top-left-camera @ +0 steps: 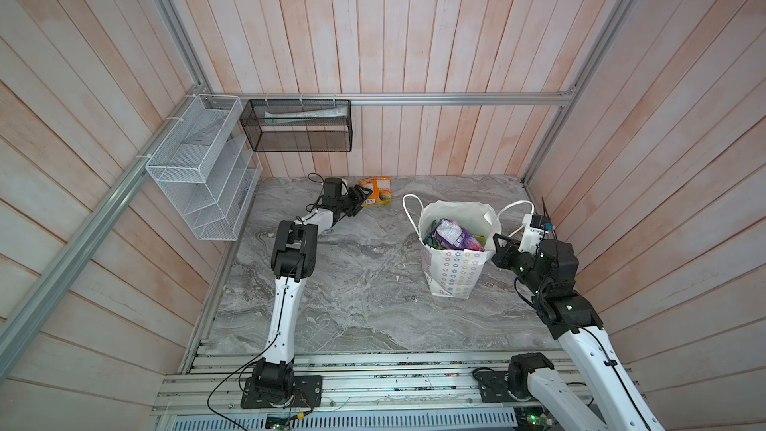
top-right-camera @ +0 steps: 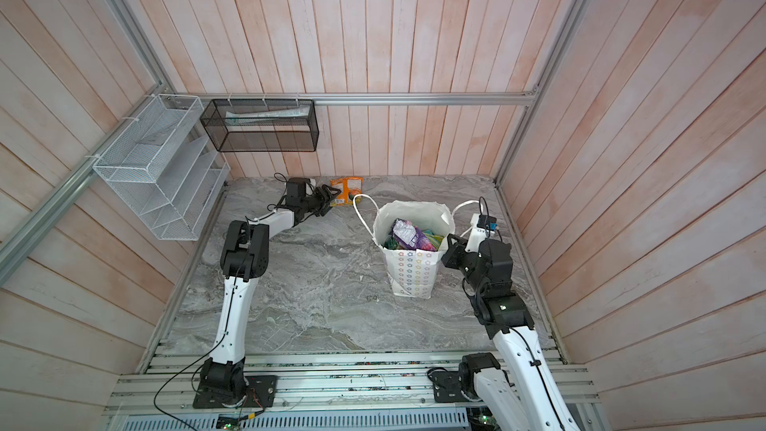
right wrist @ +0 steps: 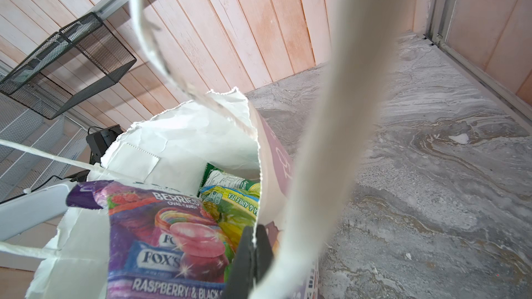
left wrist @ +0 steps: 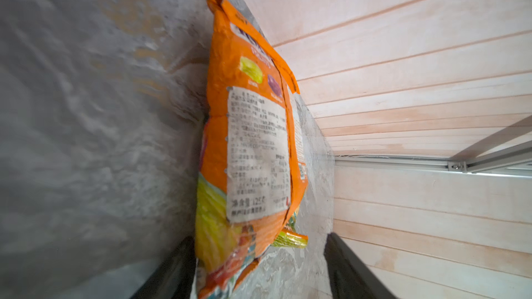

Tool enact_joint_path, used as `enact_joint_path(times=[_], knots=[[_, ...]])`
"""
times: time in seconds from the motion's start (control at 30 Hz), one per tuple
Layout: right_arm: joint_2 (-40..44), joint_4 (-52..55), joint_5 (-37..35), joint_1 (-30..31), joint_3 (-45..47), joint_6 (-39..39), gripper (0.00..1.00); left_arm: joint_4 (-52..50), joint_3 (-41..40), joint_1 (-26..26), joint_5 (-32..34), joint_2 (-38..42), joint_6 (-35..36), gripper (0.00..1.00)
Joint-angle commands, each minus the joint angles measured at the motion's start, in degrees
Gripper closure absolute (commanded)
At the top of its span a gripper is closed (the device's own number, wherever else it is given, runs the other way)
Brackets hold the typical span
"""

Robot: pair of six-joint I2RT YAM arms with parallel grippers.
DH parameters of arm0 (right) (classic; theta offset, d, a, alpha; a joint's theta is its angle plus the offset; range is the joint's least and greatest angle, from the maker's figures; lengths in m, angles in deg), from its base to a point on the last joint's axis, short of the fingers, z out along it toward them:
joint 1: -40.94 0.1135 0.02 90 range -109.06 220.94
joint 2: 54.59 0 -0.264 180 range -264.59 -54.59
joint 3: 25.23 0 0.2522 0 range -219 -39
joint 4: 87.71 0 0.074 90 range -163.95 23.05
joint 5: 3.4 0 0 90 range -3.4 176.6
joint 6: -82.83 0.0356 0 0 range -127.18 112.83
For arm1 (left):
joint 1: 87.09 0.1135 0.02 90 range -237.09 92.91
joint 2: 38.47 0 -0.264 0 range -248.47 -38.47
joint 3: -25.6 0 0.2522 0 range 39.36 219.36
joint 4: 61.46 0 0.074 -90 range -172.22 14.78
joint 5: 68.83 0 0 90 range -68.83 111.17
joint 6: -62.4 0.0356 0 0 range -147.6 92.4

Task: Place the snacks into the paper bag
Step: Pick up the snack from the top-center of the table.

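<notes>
Marble tabletop (top-left-camera: 364,296) w/ white paper bag (top-left-camera: 454,275) standing right of centre. Your right gripper (right wrist: 253,235) is clamped on the bag rim nr one handle. Snacks (top-left-camera: 452,236) sit inside, purple pouch (right wrist: 161,240) on top. Orange pouch (left wrist: 250,139) lies on the table by the back wall, outside the bag. Your left gripper (left wrist: 259,238) has jaws apart either side of the pouch end, not closed on it.

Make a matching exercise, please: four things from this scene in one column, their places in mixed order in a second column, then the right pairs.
1. orange pouch
2. purple pouch
3. paper bag
4. black mesh basket

A. hung on the back rail
B. standing on the table, rim pinched by the right fingers
C. lying by the back wall, between the open left fingers
D. on top inside the paper bag

Pairs: 1-C, 2-D, 3-B, 4-A
</notes>
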Motion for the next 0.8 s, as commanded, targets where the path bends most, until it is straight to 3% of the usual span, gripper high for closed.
enact_joint_path(times=[0.0,0.27,0.47,0.57,0.77], knots=[[1.07,-1.88,-1.58,-0.43,0.33,-1.21,1.00,-1.42,2.54,-0.93,-0.39,-2.75,-0.78,0.33],[1.21,-1.81,-1.65,-0.45,0.31,-1.30,1.00,-0.58,4.69,-1.09,1.68,-5.84,-5.02,0.59],[1.17,-1.84,-1.81,-0.43,0.37,-1.29,1.00,2.81,4.71,-0.71,1.45,-6.45,-9.42,0.93],[1.11,-1.84,-1.81,-0.45,0.36,-1.28,1.00,6.43,2.21,-0.40,-0.77,-4.06,-11.83,1.00],[1.23,-1.70,-1.89,-0.44,0.35,-1.30,1.00,13.95,-12.54,-0.15,-2.01,9.06,-12.86,1.00]])
